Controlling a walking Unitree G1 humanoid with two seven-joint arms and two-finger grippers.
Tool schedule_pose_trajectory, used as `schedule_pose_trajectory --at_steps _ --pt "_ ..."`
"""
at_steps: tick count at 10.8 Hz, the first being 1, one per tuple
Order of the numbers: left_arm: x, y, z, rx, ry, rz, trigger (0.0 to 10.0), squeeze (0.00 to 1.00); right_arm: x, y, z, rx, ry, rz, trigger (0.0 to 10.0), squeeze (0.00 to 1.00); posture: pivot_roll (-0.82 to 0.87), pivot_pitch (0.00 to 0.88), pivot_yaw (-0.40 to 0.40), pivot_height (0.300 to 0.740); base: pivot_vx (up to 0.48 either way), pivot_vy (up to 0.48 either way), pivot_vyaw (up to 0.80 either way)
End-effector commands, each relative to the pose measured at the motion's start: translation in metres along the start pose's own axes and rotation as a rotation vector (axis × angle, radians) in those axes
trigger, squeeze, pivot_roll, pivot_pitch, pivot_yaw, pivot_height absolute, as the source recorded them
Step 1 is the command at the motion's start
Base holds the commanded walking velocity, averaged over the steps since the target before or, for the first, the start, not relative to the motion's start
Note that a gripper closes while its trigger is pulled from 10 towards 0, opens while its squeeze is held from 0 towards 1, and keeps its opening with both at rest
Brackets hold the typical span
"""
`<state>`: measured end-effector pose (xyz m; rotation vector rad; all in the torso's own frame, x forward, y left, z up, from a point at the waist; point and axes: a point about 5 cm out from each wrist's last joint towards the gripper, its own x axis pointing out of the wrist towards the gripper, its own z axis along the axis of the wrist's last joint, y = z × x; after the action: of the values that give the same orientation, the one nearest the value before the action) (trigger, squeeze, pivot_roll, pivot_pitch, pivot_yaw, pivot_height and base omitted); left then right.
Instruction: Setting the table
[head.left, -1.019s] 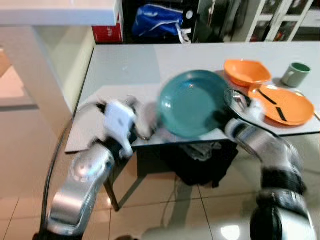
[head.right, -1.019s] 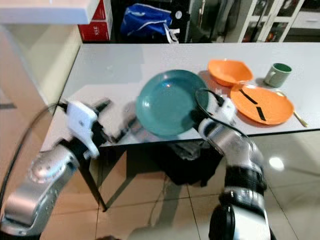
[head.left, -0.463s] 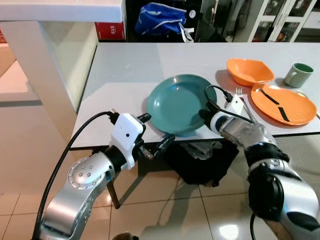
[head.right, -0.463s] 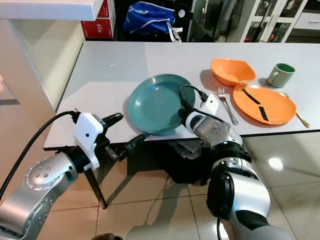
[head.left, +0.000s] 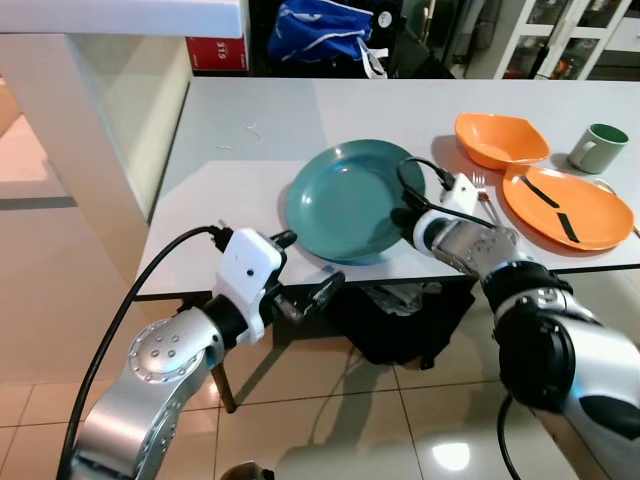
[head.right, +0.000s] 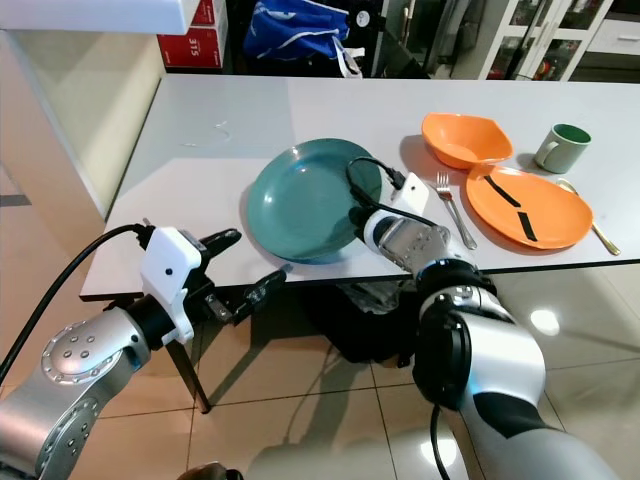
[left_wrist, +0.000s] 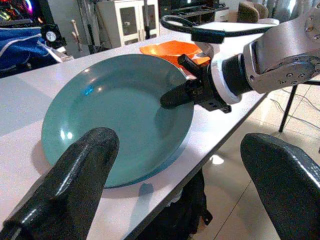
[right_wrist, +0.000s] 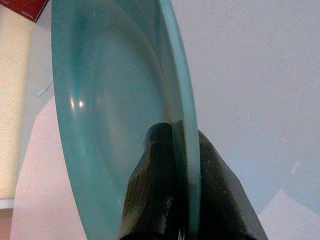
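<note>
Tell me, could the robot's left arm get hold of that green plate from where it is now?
Probably yes. The left gripper hangs open just off the table edge, facing the green plate, with nothing between. The right gripper already pinches the plate's right rim, which leaves the near side free.

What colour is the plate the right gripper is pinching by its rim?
Teal, a plain blue-green plate with no pattern; the left wrist view shows it best.

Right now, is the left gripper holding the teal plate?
No. The left gripper hangs open just off the table edge, apart from the teal plate, whose rim the right gripper pinches.
</note>
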<state>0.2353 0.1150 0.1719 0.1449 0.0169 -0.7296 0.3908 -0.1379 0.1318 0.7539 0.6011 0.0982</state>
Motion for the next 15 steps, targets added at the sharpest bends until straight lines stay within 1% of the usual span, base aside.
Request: schedule_pose_trajectory --at_steps 1,3,4,5,6,7,8,9,10,11,12,13,14,15 --pt "0.001 0.000 0.004 0.004 -0.006 0.004 10.0 0.00 0.001 0.001 -0.001 -0.030 0.013 -0.025 10.0 0.60 0.04 0.056 -0.055 0.740 0.000 0.000 0.00" --pt "0.001 0.003 0.004 0.004 -0.002 0.025 10.0 0.00 0.001 0.004 0.003 -0.047 -0.011 -0.030 10.0 0.81 0.04 0.058 -0.056 0.740 0.000 0.000 0.00" --pt "0.001 0.003 0.005 0.006 -0.002 0.031 10.0 0.00 0.001 0.005 0.003 -0.060 -0.022 -0.031 10.0 0.87 0.04 0.057 -0.056 0.740 0.000 0.000 0.00" --pt "0.002 0.005 0.006 0.008 -0.005 0.038 10.0 0.00 0.002 0.007 0.004 -0.104 -0.035 -0.025 10.0 0.98 0.05 0.054 -0.057 0.740 0.000 0.000 0.00" --pt "0.002 0.007 0.007 0.010 -0.007 0.043 10.0 0.00 0.003 0.010 0.004 -0.158 -0.044 -0.019 10.0 1.00 0.05 0.054 -0.057 0.740 0.000 0.000 0.00" --pt "0.002 0.008 0.007 0.011 -0.009 0.048 10.0 0.00 0.004 0.013 0.005 -0.272 -0.058 -0.015 10.0 1.00 0.05 0.051 -0.056 0.740 0.000 0.000 0.00" --pt "0.004 0.010 0.008 0.012 -0.014 0.053 10.0 0.00 0.006 0.018 0.001 -0.395 -0.060 -0.011 10.0 1.00 0.05 0.045 -0.055 0.740 0.000 0.000 0.00" --pt "0.005 0.010 0.009 0.015 -0.016 0.053 10.0 0.00 0.007 0.019 -0.002 -0.428 -0.062 -0.017 10.0 1.00 0.05 0.043 -0.055 0.740 0.000 0.000 0.00" --pt "0.006 0.010 0.010 0.015 -0.020 0.053 10.0 0.00 0.008 0.020 -0.003 -0.542 -0.077 -0.054 10.0 1.00 0.06 0.040 -0.055 0.740 0.000 0.000 0.00" --pt "0.009 0.011 0.011 0.017 -0.027 0.054 10.0 0.00 0.009 0.020 -0.001 -0.683 -0.124 -0.122 10.0 0.00 0.06 0.036 -0.058 0.740 0.000 0.000 0.00" --pt "0.009 0.013 0.012 0.019 -0.029 0.055 10.0 0.00 0.009 0.021 0.001 -0.787 -0.157 -0.164 10.0 0.00 0.06 0.036 -0.055 0.740 0.000 0.000 0.00" --pt "0.007 0.014 0.012 0.021 -0.027 0.056 10.0 0.00 0.009 0.018 -0.002 -0.818 -0.156 -0.190 10.0 0.00 0.07 0.035 -0.052 0.740 0.000 0.000 0.00" --pt "0.007 0.015 0.013 0.024 -0.027 0.057 10.0 0.00 0.009 0.015 -0.001 -0.793 -0.183 -0.215 10.0 0.00 0.07 0.032 -0.053 0.740 0.000 0.000 0.00" --pt "0.007 0.016 0.013 0.025 -0.028 0.059 10.0 0.00 0.009 0.015 -0.001 -0.800 -0.187 -0.214 10.0 0.00 0.07 0.031 -0.051 0.740 0.000 0.000 0.00"
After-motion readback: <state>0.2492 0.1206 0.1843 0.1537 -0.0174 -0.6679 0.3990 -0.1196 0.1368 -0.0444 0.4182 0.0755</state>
